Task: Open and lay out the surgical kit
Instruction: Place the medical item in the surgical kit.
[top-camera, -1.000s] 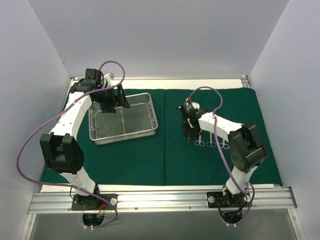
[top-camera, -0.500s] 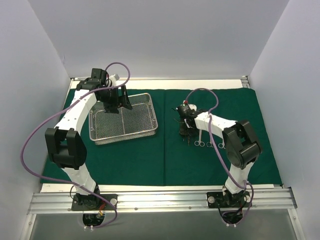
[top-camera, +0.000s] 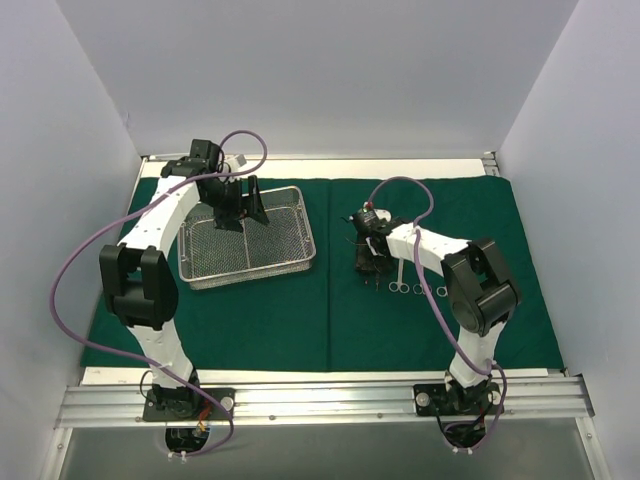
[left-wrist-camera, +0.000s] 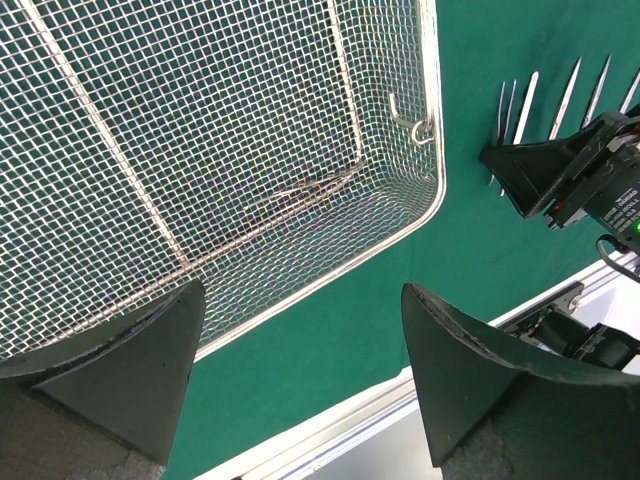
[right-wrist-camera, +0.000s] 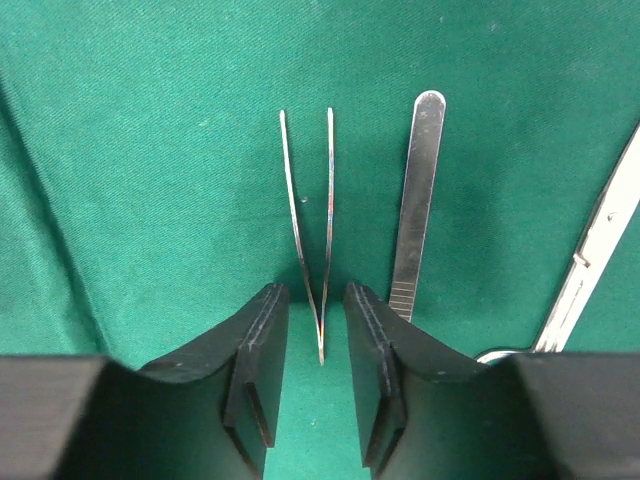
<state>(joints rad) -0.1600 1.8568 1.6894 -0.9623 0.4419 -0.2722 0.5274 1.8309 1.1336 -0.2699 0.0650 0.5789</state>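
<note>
The dark green cloth wrap (top-camera: 300, 320) lies spread flat on the table. The silver wire-mesh tray (top-camera: 250, 275) stands on its left half and looks empty in the left wrist view (left-wrist-camera: 435, 150). My left gripper (top-camera: 240, 212) hangs open and empty above the tray's far middle part. Several steel instruments (top-camera: 415, 288) lie in a row on the right half. My right gripper (top-camera: 368, 262) is at the row's left end. Its jaws (right-wrist-camera: 312, 295) stand slightly open on either side of the joined end of steel tweezers (right-wrist-camera: 308, 200), which lie flat on the cloth.
A flat steel handle (right-wrist-camera: 418, 200) lies just right of the tweezers, and another instrument (right-wrist-camera: 600, 240) lies further right. The instrument tips (left-wrist-camera: 560, 100) and my right gripper (left-wrist-camera: 560, 170) show past the tray. White walls enclose the table; a metal rail (top-camera: 320, 400) runs along the near edge.
My left gripper has moved right and slightly toward the front over the tray. My right gripper has shifted slightly left and toward the front at the row's left end.
</note>
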